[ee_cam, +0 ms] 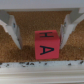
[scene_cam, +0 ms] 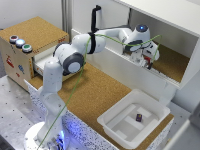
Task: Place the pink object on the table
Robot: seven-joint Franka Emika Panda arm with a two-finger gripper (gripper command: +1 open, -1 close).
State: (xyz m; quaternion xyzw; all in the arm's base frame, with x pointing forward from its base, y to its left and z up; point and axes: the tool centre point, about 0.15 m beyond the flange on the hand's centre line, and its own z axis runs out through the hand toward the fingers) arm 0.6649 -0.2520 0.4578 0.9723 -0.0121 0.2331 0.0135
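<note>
Your small pinkish-red cube (ee_cam: 46, 45), marked with dark letters, sits on brown cork between the two white fingers (ee_cam: 13, 31), close to the right one, with a clear gap only on the left, so the fingers stand wide apart and grip nothing. In the exterior view, the gripper (scene_cam: 147, 61) reaches into the cork-floored white shelf (scene_cam: 172, 62). The large brown cork table (scene_cam: 95, 95) lies below it, carrying a white plastic tray (scene_cam: 150, 107) with a small dark purple block (scene_cam: 139, 118) inside.
</note>
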